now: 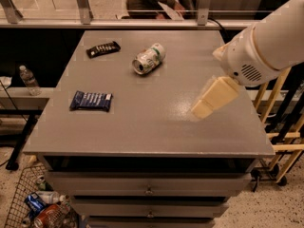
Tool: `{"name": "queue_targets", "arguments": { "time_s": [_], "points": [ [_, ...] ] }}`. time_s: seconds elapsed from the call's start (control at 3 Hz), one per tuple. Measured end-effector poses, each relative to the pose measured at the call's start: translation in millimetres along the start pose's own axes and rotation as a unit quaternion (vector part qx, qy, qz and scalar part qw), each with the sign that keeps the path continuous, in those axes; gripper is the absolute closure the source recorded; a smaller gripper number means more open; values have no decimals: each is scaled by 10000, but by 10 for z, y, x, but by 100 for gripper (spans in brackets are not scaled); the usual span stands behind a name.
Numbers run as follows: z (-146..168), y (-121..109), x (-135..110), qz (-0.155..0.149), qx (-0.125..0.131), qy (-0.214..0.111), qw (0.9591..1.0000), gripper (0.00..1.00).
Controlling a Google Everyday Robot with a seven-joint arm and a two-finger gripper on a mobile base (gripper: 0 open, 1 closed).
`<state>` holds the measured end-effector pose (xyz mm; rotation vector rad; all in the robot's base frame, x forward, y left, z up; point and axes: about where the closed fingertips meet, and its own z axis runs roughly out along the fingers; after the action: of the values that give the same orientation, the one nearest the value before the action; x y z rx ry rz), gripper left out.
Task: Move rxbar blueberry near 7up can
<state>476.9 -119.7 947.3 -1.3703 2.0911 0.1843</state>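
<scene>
The rxbar blueberry (91,100), a flat dark blue wrapper with pale lettering, lies on the left side of the grey table (152,127). The 7up can (148,58), green and white with silver ends, lies on its side at the table's far middle. My gripper (203,109), cream-coloured on a white arm (266,42), hangs above the right part of the table, well to the right of both the bar and the can. It holds nothing that I can see.
A slim black bar with white marks (103,49) lies at the far left, left of the can. A wire basket of bottles (40,208) stands on the floor at the front left. A water bottle (29,80) stands on a low shelf left. Wooden frames (280,127) stand right.
</scene>
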Motion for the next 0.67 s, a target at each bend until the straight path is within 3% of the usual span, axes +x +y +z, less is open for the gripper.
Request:
{"name": "queue_targets", "arguments": {
  "time_s": [0.67],
  "points": [
    [-8, -59, -87, -8, 144, -138, 9998, 0]
  ]
}}
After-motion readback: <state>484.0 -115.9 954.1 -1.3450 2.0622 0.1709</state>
